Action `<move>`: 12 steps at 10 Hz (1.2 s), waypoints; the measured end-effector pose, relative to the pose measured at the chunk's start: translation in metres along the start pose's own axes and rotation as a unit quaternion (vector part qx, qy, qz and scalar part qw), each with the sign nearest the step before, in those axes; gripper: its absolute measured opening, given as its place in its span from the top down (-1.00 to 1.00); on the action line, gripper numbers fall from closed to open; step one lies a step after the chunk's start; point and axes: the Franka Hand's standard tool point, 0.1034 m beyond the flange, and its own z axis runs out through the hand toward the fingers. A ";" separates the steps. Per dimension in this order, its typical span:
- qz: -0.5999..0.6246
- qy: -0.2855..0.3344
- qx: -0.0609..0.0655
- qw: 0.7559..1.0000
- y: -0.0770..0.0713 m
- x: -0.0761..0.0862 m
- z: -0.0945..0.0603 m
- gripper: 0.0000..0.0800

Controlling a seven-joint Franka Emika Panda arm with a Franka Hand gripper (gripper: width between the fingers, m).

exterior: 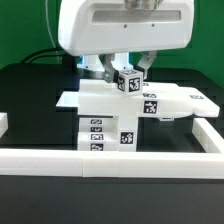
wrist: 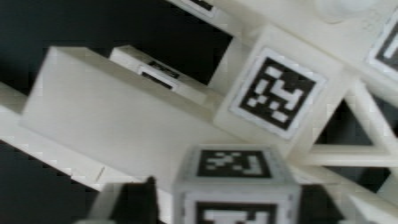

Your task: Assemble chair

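Small tagged cube sits inside the end effector (exterior: 127, 72); whether it is clamped, I cannot tell.

Chair parts (exterior: 105, 100): white plastic, smooth, matt. Tags (exterior: 150, 107) on them: flat black-and-white print, no gloss. Tabletop (exterior: 30, 90): black, dull finish, texture too blurred to tell. Border rail (exterior: 110, 160): white, smooth, matt like the parts. Arm housing (exterior: 120, 25): white plastic, glossier, soft highlights.

One small cube above white chair parts; border rail (exterior: 150, 158) in front.
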 end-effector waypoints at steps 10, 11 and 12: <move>0.398 0.003 0.027 0.917 0.001 -0.001 0.001 0.29; 0.425 0.003 0.027 0.905 0.000 -0.001 0.001 0.29; 0.446 0.002 0.027 0.894 0.000 -0.001 0.001 0.29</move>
